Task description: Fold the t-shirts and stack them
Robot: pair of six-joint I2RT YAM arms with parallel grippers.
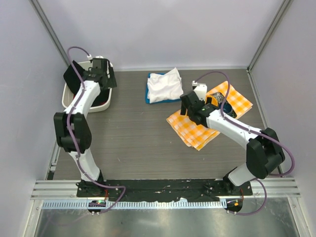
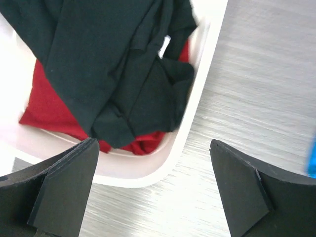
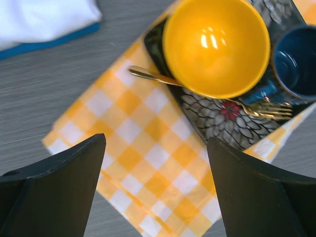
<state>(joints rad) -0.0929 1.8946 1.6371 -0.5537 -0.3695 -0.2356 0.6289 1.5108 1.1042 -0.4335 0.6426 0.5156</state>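
Over the far-left white plastic bin [image 2: 148,174], my left gripper [image 2: 153,145] gapes empty: fetching a shirt, I'd next pinch the crumpled black cloth t-shirt [image 2: 113,64].

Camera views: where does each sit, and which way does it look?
Top external: above, behind the arms, looking down on the table; both whole arms show.
Left wrist: on the left arm, looking down into the white bin with a black t-shirt; open left pincer shows.
Right wrist: on the right arm, looking down at the yellow bowl; open right pincer shows.
Shared: top and right wrist both show the checked cloth.
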